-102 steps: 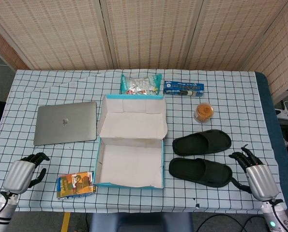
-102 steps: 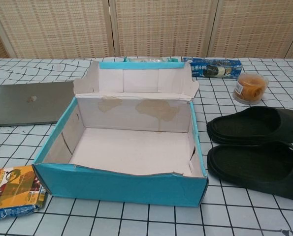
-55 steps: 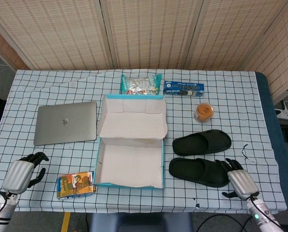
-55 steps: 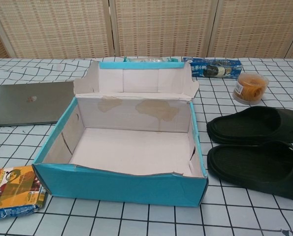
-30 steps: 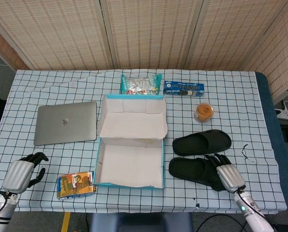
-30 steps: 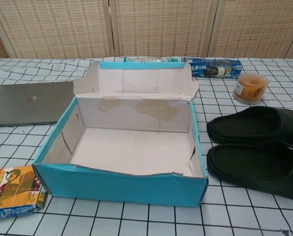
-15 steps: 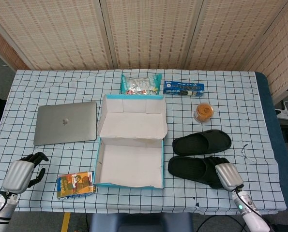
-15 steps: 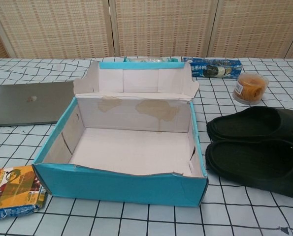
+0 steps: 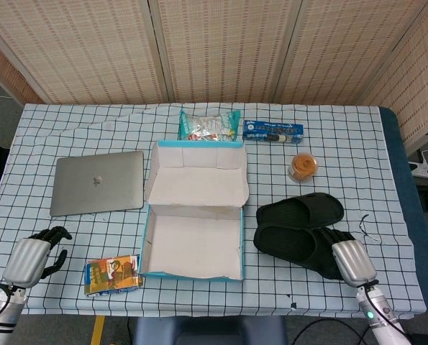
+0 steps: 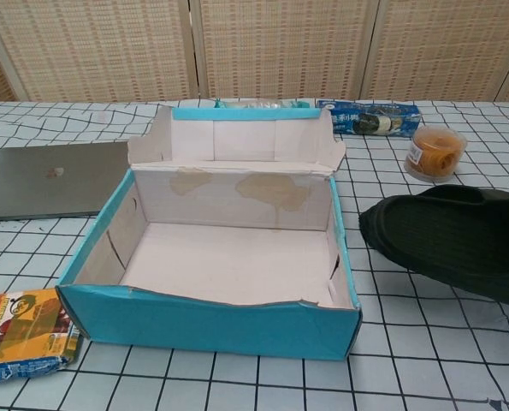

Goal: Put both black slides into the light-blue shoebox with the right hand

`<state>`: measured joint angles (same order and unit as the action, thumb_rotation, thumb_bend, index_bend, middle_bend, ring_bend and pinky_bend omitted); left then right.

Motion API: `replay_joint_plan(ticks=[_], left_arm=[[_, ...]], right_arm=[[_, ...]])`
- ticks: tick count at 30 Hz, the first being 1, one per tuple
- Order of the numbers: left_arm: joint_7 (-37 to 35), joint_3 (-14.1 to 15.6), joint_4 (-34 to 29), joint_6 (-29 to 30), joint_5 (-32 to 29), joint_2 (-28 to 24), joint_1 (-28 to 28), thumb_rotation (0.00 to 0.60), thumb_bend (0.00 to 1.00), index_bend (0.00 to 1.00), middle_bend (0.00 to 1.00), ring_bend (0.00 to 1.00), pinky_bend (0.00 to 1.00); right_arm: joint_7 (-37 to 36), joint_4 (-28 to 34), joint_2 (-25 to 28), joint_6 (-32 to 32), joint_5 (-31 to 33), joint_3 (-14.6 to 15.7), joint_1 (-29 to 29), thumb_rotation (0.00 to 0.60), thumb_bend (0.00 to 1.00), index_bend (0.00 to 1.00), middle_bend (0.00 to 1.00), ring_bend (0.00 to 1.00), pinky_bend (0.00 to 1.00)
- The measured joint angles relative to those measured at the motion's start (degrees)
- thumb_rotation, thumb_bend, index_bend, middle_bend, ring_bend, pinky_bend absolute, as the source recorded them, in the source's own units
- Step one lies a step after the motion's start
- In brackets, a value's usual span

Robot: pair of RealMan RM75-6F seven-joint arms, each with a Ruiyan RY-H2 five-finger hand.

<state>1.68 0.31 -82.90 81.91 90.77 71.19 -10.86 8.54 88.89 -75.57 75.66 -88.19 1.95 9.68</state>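
Note:
The light-blue shoebox [image 9: 146, 241] lies open at the table's middle with its lid flap folded back; its inside is bare in the chest view [image 10: 211, 321]. My right hand [image 9: 352, 260] grips the toe end of the near black slide [image 9: 293, 244] and holds it tilted off the table, the heel pointing toward the box. In the chest view this raised slide [image 10: 459, 244] fills the right side, and the hand itself is out of frame. The far black slide [image 9: 303, 208] rests on the table just behind it, partly covered. My left hand [image 9: 32, 260] rests at the front left corner, holding nothing.
A closed laptop [image 9: 97, 182] lies left of the box and a snack packet [image 9: 111, 274] by its front left corner. Behind the box are a snack bag [image 9: 209, 124], a blue packet [image 9: 272, 131] and an orange-lidded tub [image 9: 303, 167]. A thin dark cable [image 9: 368, 228] lies right of the slides.
My right hand moved in from the right, took hold of the near slide's toe end and has lifted it, tilting it up and back over the far slide. The left hand stayed still.

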Motion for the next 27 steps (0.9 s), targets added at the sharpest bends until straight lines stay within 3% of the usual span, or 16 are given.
replay_joint_plan(ticks=[7, 11, 13, 18, 22, 27], left_arm=[[-0.08, -0.17, -0.10, 0.34, -0.06, -0.13, 0.10, 0.600, 0.45, 0.39, 0.31, 0.38, 0.60], [-0.44, -0.20, -0.16, 0.46, 0.03, -0.16, 0.10, 0.600, 0.45, 0.39, 0.31, 0.38, 0.60], [-0.52, -0.18, -0.11, 0.70, 0.29, -0.20, 0.12, 0.600, 0.45, 0.39, 0.31, 0.38, 0.60], [-1.22, -0.29, -0.10, 1.31, 0.51, -0.39, 0.24, 0.600, 0.46, 0.39, 0.31, 0.38, 0.60], [-2.03, -0.44, -0.13, 1.87, 0.61, -0.61, 0.37, 0.600, 0.46, 0.39, 0.31, 0.38, 0.60], [-2.63, -0.53, -0.17, 2.53, 0.90, -0.90, 0.54, 0.600, 0.46, 0.39, 0.31, 0.38, 0.60]], right_arm=[[9.62, 18.12, 7.43, 5.52, -3.63, -1.50, -0.30, 0.600, 0.00, 0.62, 0.56, 0.48, 0.49], [15.25, 29.03, 9.74, 2.68, -3.79, -4.26, 2.93, 0.600, 0.00, 0.63, 0.57, 0.49, 0.49], [17.27, 31.45, 9.57, -0.01, -2.29, -5.72, 5.00, 0.600, 0.00, 0.63, 0.57, 0.49, 0.49], [21.25, 33.75, 7.71, -8.58, 8.53, -9.62, 11.64, 0.600, 0.00, 0.63, 0.57, 0.49, 0.50], [23.33, 33.83, 4.90, -14.73, 20.87, -12.58, 18.22, 0.600, 0.00, 0.63, 0.57, 0.49, 0.50], [25.53, 31.07, -3.68, -19.08, 34.35, -15.50, 27.46, 0.600, 0.00, 0.63, 0.57, 0.49, 0.50]])
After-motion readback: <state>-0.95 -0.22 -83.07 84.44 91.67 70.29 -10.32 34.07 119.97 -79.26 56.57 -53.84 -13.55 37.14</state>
